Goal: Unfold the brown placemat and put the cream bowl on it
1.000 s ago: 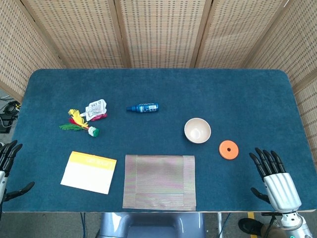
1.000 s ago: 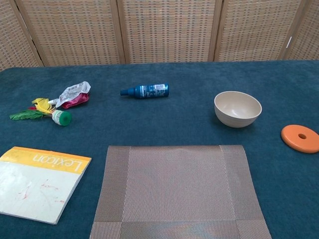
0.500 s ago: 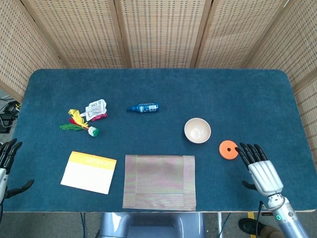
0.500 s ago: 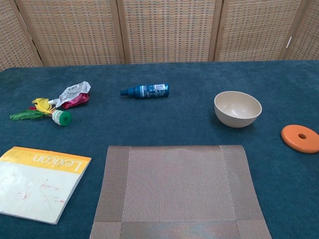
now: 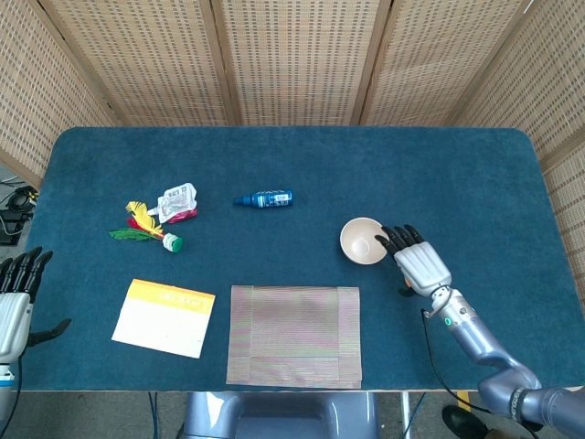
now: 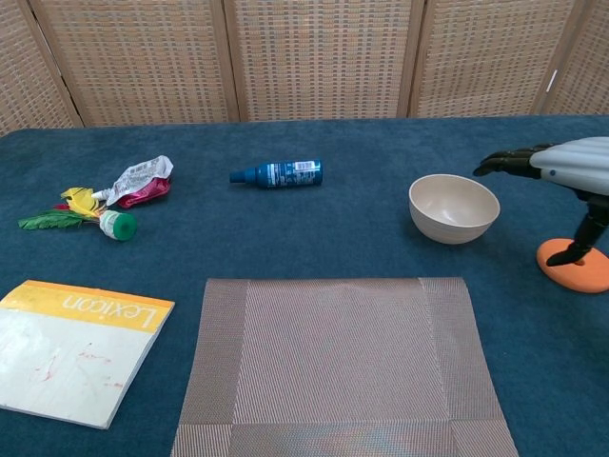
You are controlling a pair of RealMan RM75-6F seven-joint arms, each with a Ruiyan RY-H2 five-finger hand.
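Observation:
The brown placemat (image 5: 294, 335) (image 6: 341, 364) lies flat near the table's front edge. Behind its right corner the cream bowl (image 5: 363, 241) (image 6: 454, 208) stands upright on the blue cloth. My right hand (image 5: 418, 259) (image 6: 569, 162) hovers just right of the bowl with its fingers spread and nothing in it; the fingertips reach the bowl's right rim in the head view. At the table's left edge my left hand (image 5: 15, 297) is held open, holding nothing, and shows only in the head view.
An orange disc (image 6: 574, 266) lies right of the bowl, under my right hand. A blue bottle (image 5: 264, 198) lies behind the mat. A yellow and white book (image 5: 164, 317) sits left of the mat, with a feathered toy (image 5: 144, 226) and a crumpled packet (image 5: 177, 201) behind it.
My right hand has moved forward and left from the table's front right corner, passing over the orange disc to the bowl's right side. The left hand shifted slightly. Mat and bowl have not moved.

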